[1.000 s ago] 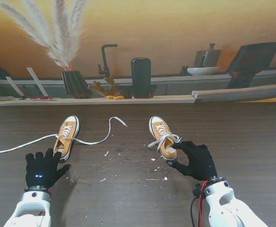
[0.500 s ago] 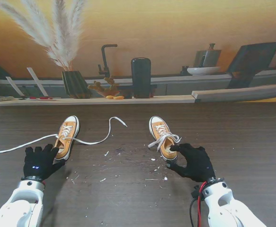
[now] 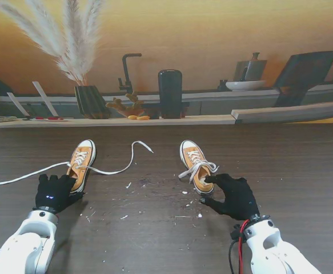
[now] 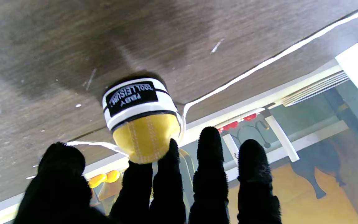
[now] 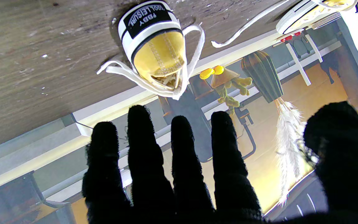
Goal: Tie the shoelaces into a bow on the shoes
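Two orange canvas shoes stand toes away from me on the dark table. The left shoe (image 3: 81, 164) has its white lace (image 3: 17, 177) untied, one end trailing far left and the other curving right. My left hand (image 3: 55, 193) is at its heel (image 4: 141, 124), fingers (image 4: 210, 174) extended and apart, one fingertip touching the heel and nothing held. The right shoe (image 3: 196, 165) has its lace tied in a bow over its tongue. My right hand (image 3: 232, 195) rests just right of and behind its heel (image 5: 154, 37), open with fingers spread.
White crumbs and scraps (image 3: 155, 191) litter the table between the shoes. Along the back runs a pale shelf (image 3: 155, 120) with a ribbed vase of pampas grass (image 3: 91, 101), a black cylinder (image 3: 170, 93), a tap, and a bowl (image 3: 245, 85).
My left hand has slid forward and slightly right until its fingers reach the left shoe's heel. The right hand has barely shifted.
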Robot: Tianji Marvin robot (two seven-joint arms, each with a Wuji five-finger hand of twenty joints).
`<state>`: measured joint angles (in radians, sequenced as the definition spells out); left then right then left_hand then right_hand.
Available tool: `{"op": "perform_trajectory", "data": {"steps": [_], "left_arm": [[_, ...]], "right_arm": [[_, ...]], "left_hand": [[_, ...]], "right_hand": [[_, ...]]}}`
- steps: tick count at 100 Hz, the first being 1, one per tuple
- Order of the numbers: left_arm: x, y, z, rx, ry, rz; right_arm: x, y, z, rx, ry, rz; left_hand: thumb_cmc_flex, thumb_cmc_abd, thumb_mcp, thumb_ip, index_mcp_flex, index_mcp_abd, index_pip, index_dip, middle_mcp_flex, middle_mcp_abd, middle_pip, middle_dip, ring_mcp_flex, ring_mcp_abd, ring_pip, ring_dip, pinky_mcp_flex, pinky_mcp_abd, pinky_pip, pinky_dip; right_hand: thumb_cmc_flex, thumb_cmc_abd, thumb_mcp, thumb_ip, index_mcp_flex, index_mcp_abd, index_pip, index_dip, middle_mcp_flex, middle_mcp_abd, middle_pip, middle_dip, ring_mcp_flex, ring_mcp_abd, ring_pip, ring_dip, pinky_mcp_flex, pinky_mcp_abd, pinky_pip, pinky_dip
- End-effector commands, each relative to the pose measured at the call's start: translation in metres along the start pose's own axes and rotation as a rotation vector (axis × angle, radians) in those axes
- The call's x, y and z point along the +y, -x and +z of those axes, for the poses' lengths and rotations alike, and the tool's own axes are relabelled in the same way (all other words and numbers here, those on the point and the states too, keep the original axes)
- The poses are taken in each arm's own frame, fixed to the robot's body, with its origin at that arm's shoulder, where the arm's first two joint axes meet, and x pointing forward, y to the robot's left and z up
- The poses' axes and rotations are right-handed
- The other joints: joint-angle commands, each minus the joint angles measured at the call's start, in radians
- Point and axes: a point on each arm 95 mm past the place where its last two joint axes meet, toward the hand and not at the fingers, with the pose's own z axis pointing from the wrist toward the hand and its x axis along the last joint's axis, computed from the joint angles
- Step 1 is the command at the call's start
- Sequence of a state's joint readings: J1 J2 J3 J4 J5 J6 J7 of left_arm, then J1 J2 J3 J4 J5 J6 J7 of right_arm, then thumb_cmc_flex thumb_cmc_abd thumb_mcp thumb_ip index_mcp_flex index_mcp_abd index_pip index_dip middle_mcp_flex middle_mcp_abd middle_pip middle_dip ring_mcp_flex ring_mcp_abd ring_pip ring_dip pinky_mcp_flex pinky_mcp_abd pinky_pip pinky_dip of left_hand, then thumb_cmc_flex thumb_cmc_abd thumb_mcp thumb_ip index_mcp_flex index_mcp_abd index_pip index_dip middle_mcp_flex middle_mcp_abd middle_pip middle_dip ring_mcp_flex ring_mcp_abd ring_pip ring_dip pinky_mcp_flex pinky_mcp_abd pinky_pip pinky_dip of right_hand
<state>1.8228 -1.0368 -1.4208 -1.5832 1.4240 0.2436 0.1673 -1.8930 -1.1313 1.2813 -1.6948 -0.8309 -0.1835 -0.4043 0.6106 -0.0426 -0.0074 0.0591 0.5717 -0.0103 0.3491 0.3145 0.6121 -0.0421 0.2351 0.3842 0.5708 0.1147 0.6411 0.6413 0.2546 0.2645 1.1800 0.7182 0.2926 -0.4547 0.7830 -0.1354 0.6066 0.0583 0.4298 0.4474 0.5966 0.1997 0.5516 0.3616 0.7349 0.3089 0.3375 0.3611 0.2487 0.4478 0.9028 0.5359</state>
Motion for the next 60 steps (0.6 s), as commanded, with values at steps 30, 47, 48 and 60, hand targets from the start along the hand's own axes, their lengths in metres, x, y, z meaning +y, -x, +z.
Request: {"op": "perform_trajectory", "data": {"steps": [30,47,48,60], "left_arm": [[0.011,-0.009,0.010,0.065,0.036,0.032],[0.018,-0.012,0.011,0.083,0.059,0.088],[0.019,-0.012,0.010,0.085,0.061,0.094],[0.024,-0.011,0.009,0.093,0.082,0.144]], "right_arm": [[-0.001,-0.001,-0.001,0.003,-0.013,0.007],[0.000,0.000,-0.001,-0.003,-0.007,0.012],[0.000,0.000,-0.001,-0.003,-0.006,0.012],[0.000,0.000,-0.001,-0.008,-0.001,0.015]], "left_hand": [[0.040,-0.076,0.071,0.030,0.077,-0.095,0.126,0.079,0.110,0.027,0.122,0.096,0.048,-0.032,0.065,0.018,0.031,-0.057,0.063,-0.021],[0.058,-0.351,0.366,-0.042,0.053,-0.085,0.166,0.077,0.135,0.041,0.271,0.219,0.088,-0.067,0.121,0.016,0.085,-0.083,0.071,-0.074],[0.060,-0.381,0.404,-0.060,0.045,-0.081,0.165,0.074,0.130,0.041,0.280,0.227,0.088,-0.069,0.125,0.017,0.086,-0.085,0.071,-0.077],[0.106,-0.572,0.587,-0.117,0.010,-0.070,0.222,0.098,0.110,0.037,0.365,0.292,0.098,-0.093,0.181,0.039,0.122,-0.104,0.072,-0.096]], "right_hand": [[-0.034,0.025,0.017,0.027,0.032,0.015,-0.017,-0.007,0.021,0.025,0.002,-0.007,0.019,0.021,0.010,0.017,0.009,0.018,0.018,0.009],[-0.031,0.025,0.024,0.028,0.044,0.017,-0.017,-0.006,0.029,0.028,0.003,-0.006,0.026,0.026,0.013,0.018,0.014,0.022,0.022,0.007],[-0.030,0.025,0.025,0.028,0.045,0.016,-0.016,-0.006,0.029,0.028,0.002,-0.006,0.026,0.026,0.013,0.018,0.014,0.022,0.022,0.007],[-0.030,0.030,0.047,0.027,0.055,0.018,-0.014,-0.004,0.035,0.030,0.002,-0.007,0.029,0.031,0.014,0.018,0.015,0.025,0.023,0.005]]}}
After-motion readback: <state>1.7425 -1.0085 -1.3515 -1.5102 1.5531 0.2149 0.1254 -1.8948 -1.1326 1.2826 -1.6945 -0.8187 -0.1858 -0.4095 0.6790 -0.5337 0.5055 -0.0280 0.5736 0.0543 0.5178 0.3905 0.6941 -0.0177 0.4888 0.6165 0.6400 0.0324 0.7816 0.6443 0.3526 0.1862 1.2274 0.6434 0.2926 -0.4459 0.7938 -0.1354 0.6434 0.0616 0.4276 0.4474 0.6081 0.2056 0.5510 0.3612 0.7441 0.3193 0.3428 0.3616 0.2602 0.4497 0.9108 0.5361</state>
